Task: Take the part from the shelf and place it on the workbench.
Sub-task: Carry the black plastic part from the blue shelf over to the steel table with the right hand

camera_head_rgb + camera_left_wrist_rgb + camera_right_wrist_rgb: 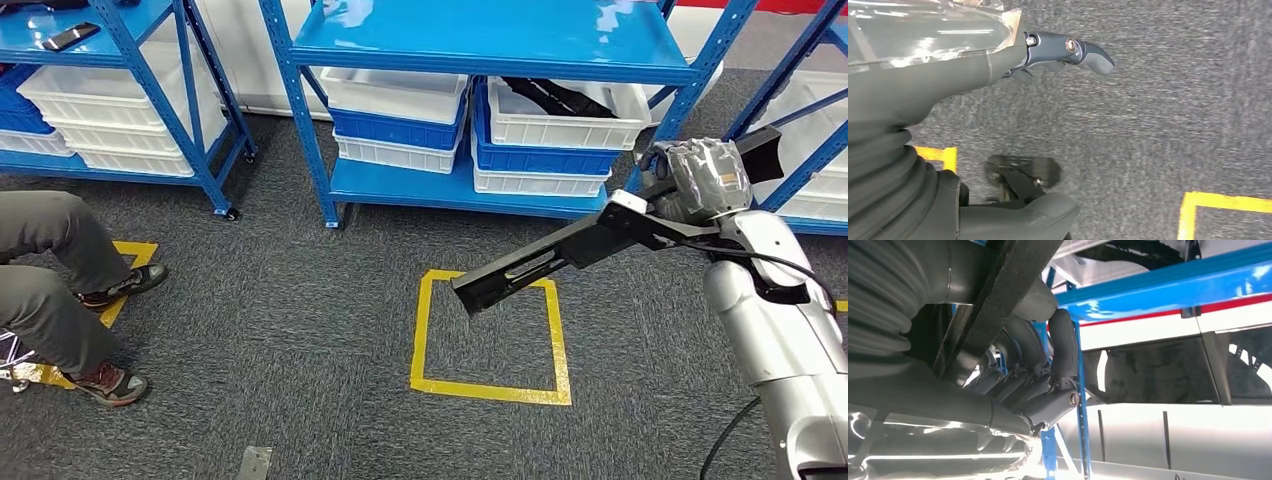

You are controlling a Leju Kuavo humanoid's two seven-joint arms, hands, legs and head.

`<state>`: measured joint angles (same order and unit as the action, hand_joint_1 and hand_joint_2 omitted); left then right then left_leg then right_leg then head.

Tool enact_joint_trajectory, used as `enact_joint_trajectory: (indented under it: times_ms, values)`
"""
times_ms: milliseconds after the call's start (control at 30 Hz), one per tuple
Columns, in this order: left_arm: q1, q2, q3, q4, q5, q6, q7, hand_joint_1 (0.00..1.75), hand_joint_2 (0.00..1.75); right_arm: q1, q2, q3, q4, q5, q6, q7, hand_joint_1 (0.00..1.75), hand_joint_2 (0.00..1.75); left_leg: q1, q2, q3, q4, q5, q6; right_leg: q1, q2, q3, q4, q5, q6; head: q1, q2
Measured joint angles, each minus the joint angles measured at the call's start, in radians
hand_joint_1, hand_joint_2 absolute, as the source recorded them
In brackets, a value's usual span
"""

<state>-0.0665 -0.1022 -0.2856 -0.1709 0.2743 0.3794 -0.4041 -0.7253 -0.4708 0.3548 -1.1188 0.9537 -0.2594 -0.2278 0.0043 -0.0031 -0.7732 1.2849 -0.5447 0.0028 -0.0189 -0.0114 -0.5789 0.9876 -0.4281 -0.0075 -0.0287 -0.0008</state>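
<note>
A long black part is gripped by the right hand, its fingers wrapped around it partway along, and is held out above dark grey carpet, one end over a yellow taped square. The left hand is seen above the same carpet with nothing in it, its fingers lightly curled and apart. Blue shelves holding white and blue bins are ranged along the back. A seated person's legs are seen at the left.

Right hand raised, fingers closed; left hand hanging, fingers apart.
</note>
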Motion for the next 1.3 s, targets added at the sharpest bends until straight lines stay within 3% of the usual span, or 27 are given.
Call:
enact_joint_trajectory:
  times_ms: [33,67,133,200,233,367,500,667,1167,1300]
  values:
    - [0.0,0.0,0.0,0.0,0.0,0.0,-0.001,0.0,1.75,0.004,0.0,0.0,0.0,0.0,0.0,0.0,1.52,1.75,0.006,0.0,0.006,0.027,0.012,-0.006,-0.002,0.0,-0.015,0.0,0.01,0.004,0.0,0.0]
    - [0.0,0.0,0.0,0.0,0.0,0.0,-0.003,0.0,1.75,0.007,0.0,0.0,0.0,0.0,0.0,0.001,1.52,1.75,0.012,0.001,0.032,0.018,0.038,-0.011,-0.005,0.001,-0.028,0.001,0.02,0.01,0.0,0.0]
    - [0.0,0.001,0.0,0.0,0.0,0.0,-0.004,0.0,1.75,0.012,0.0,-0.003,-0.001,0.0,0.0,0.002,1.52,1.75,0.019,0.0,0.14,-0.1,0.068,-0.015,-0.009,0.001,-0.047,0.004,0.037,0.025,-0.001,0.0]
    - [-0.003,0.002,0.0,0.0,0.0,0.002,-0.004,0.0,1.75,0.01,-0.002,-0.007,-0.004,0.0,0.0,0.004,1.52,1.75,0.018,-0.001,0.235,-0.229,0.049,-0.007,-0.008,-0.001,-0.057,0.008,0.051,0.042,-0.001,0.0]
    - [-0.003,0.002,0.0,0.0,0.0,0.004,-0.004,0.0,1.75,0.008,-0.002,-0.009,-0.004,0.001,0.001,0.004,1.52,1.75,0.015,-0.001,0.255,-0.262,0.038,-0.002,-0.003,-0.002,-0.062,0.01,0.054,0.047,0.0,0.0]
    - [-0.001,0.002,0.001,0.0,0.005,0.014,-0.005,0.0,1.75,0.004,0.001,-0.01,-0.004,0.006,0.007,0.002,1.52,1.75,-0.003,0.0,0.244,-0.277,0.042,0.023,-0.001,-0.003,-0.072,0.002,0.069,0.05,0.0,0.0]
    - [-0.001,0.003,0.001,0.0,0.008,0.017,-0.005,0.0,1.75,-0.002,0.006,-0.01,-0.004,0.009,0.008,0.0,1.52,1.75,-0.011,0.0,0.231,-0.276,0.058,0.038,-0.008,-0.003,-0.076,-0.013,0.095,0.066,0.0,0.0]
    - [-0.001,0.003,0.004,0.0,0.009,0.02,-0.008,0.0,1.75,-0.01,0.012,-0.009,-0.004,0.011,0.008,-0.001,1.52,1.75,-0.014,0.0,0.225,-0.275,0.065,0.043,-0.011,-0.003,-0.079,-0.018,0.105,0.075,0.0,0.0]
    - [-0.004,0.008,0.009,0.0,0.009,0.03,-0.012,0.0,1.75,-0.013,0.026,-0.01,-0.004,0.0,0.008,0.006,1.52,1.75,-0.013,0.001,0.221,-0.275,0.065,0.042,-0.011,-0.003,-0.084,-0.017,0.106,0.076,-0.001,0.0]
    - [-0.004,0.009,0.009,0.0,0.008,0.032,-0.012,0.0,1.75,-0.013,0.032,-0.019,-0.007,-0.024,0.01,0.007,1.52,1.75,-0.012,0.003,0.223,-0.288,0.083,0.058,-0.018,-0.001,-0.086,-0.024,0.115,0.09,-0.001,0.0]
